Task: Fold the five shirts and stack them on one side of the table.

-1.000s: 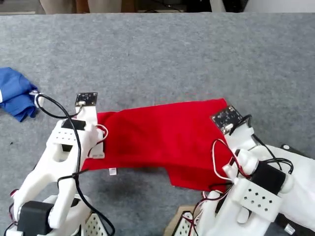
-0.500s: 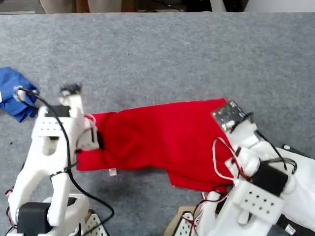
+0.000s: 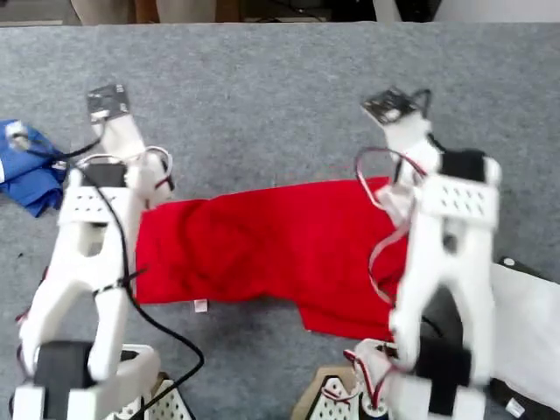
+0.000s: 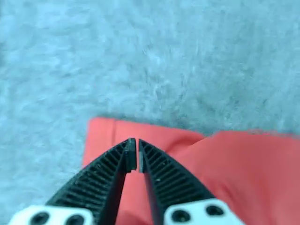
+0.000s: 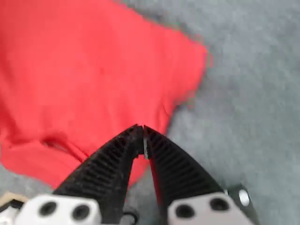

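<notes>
A red shirt lies folded into a long band across the middle of the grey table. The left arm stands over its left end and the right arm over its right end. In the left wrist view my left gripper is shut and empty, hovering above one corner of the red shirt. My right gripper is also shut with nothing in it, held above the edge of the red shirt.
A crumpled blue shirt lies at the table's far left edge. A white cloth sits at the near right beside the right arm's base. The grey felt behind the red shirt is bare.
The left arm has risen and both arms have swung toward the far side, away from the shirt's ends. The red shirt's left end now lies flat and uncovered.
</notes>
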